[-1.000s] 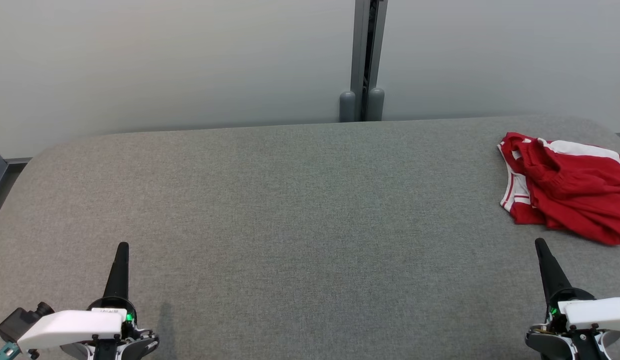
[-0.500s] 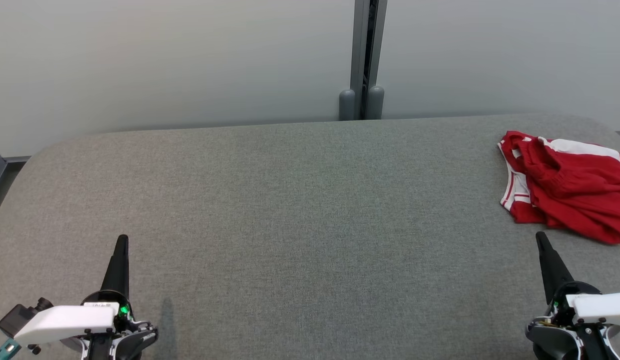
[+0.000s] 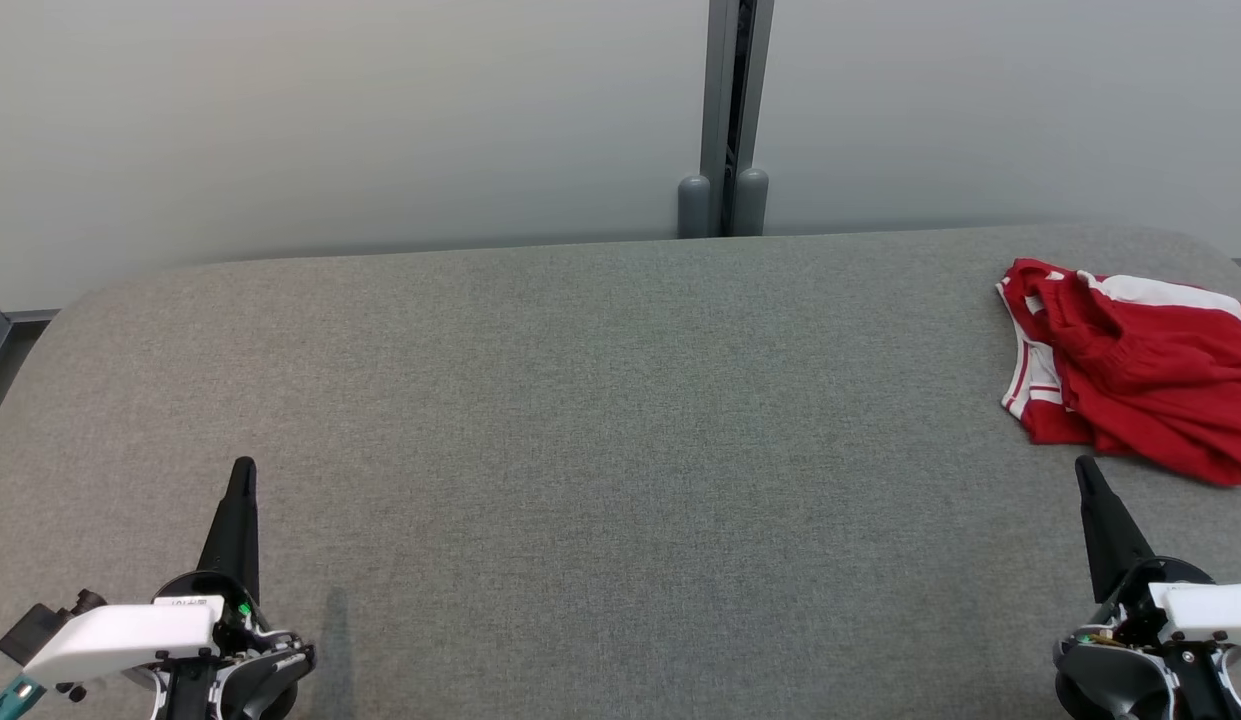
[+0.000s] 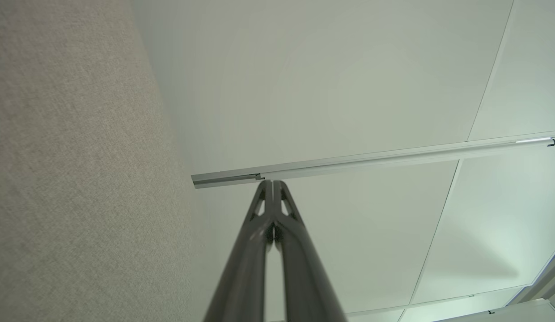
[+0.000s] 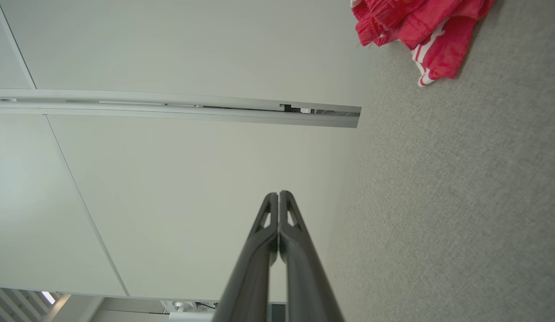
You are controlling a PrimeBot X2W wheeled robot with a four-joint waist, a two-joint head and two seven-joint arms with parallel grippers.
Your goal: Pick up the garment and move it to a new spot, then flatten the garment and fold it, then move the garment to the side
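The garment (image 3: pixel 1140 370) is a crumpled red piece with white stripes, lying at the far right of the grey table (image 3: pixel 600 420); the right wrist view shows it (image 5: pixel 416 27) at the top right. My right gripper (image 3: pixel 1083 466) stands shut and empty at the lower right, its tip just short of the garment's near edge. In its own wrist view the right gripper (image 5: pixel 278 193) has its fingers pressed together. My left gripper (image 3: pixel 244 464) is shut and empty at the lower left, far from the garment. The left gripper (image 4: pixel 273 182) also reads shut in its wrist view.
A pale wall with a grey vertical post (image 3: pixel 725 120) runs behind the table. The table's rounded corners lie at the far left (image 3: pixel 90 300) and far right. A wide stretch of bare grey cloth separates the two grippers.
Both grippers have slid a little forward, up the head view, staying shut. The garment lies where it was.
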